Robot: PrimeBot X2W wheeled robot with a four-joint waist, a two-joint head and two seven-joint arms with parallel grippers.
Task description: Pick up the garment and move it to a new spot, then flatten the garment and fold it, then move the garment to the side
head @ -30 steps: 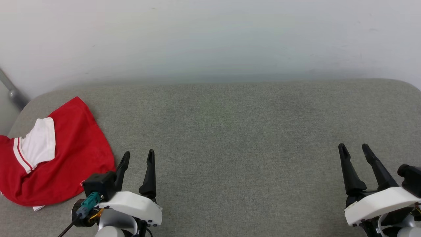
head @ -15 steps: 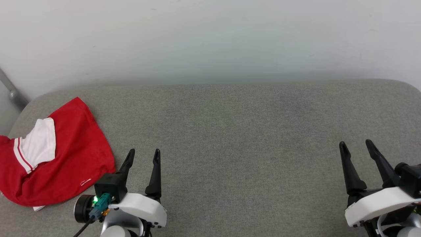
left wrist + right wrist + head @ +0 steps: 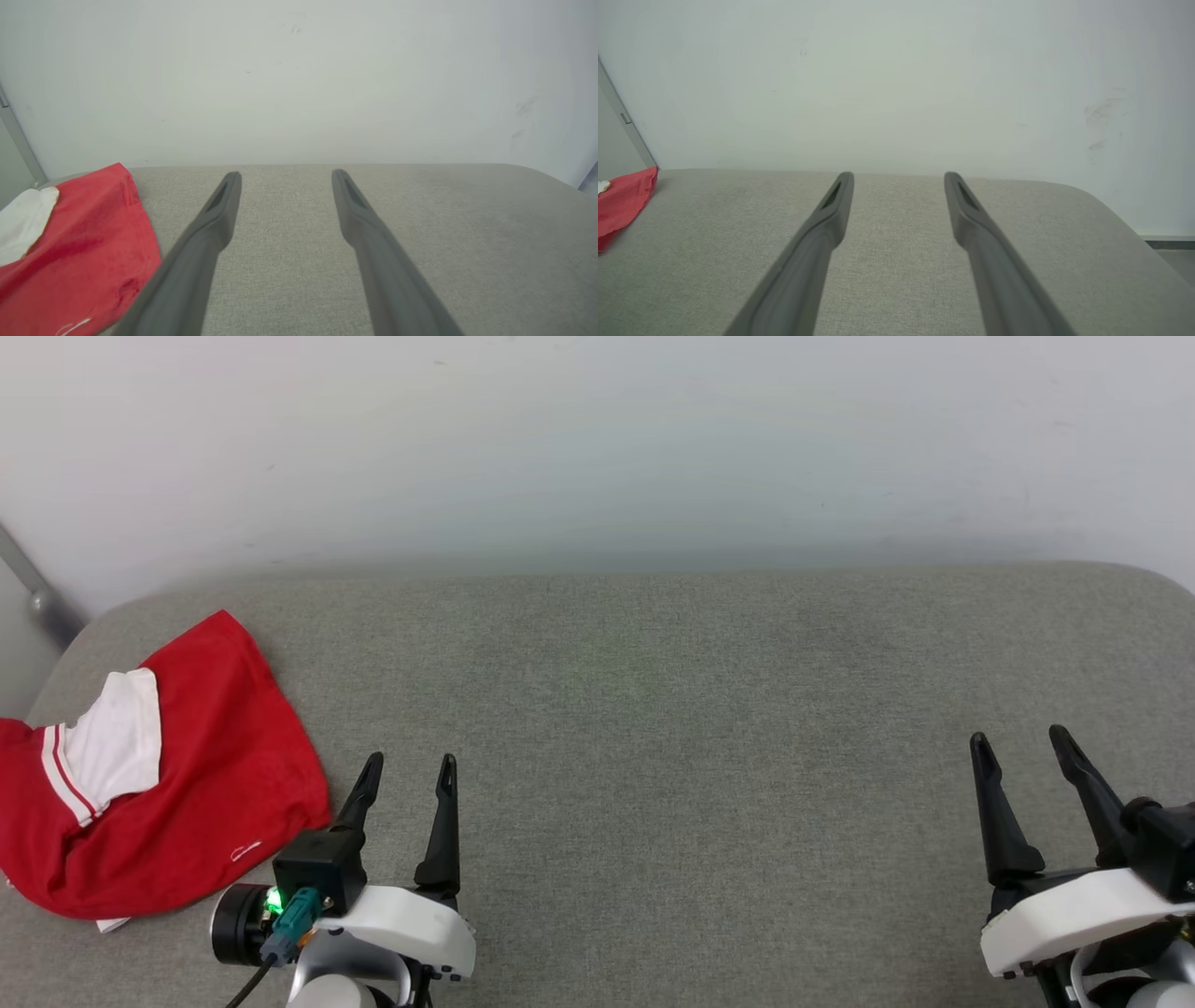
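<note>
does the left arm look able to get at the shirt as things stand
Probably yes. The shirt lies just left of the open left tool on the cushion, with nothing between them and its near edge close beside the tool's left finger.

You have open grey cushion across the middle and right; the red garment heaped at the left edge and the wall behind bound your reach.
</note>
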